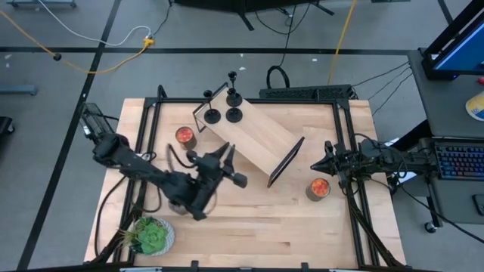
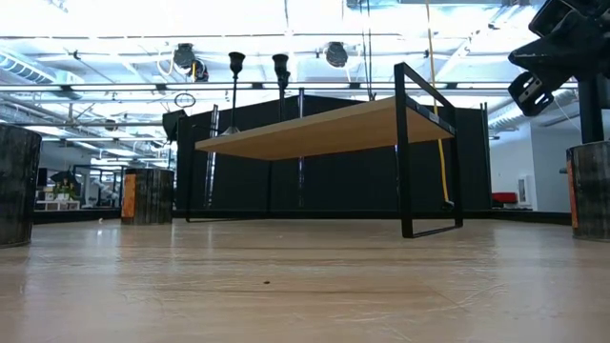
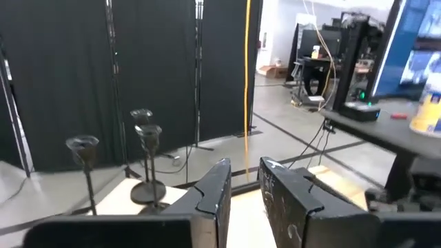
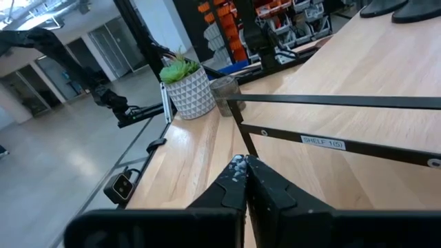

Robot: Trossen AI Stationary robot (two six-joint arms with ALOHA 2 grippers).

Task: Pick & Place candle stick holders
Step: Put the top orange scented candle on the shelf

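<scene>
Three black candle stick holders [image 1: 212, 115] [image 1: 234, 115] [image 1: 234, 97] stand on their round bases at the far left end of a small wooden shelf [image 1: 253, 136] with black metal legs. They also show in the left wrist view [image 3: 148, 165] and the low view [image 2: 235, 65]. My left gripper [image 1: 225, 153] hovers at the shelf's near side, open and empty [image 3: 244, 169], pointing past the holders to the far right. My right gripper [image 1: 316, 163] is shut and empty [image 4: 241, 165], just right of the shelf's right end frame [image 1: 287, 160].
An orange-topped can [image 1: 185, 137] stands left of the shelf and another [image 1: 318, 188] near my right gripper. A dark can [image 1: 178, 202] sits under my left arm. A potted green plant [image 1: 151, 236] is at the near left corner. Black rails [image 1: 344, 151] edge the table.
</scene>
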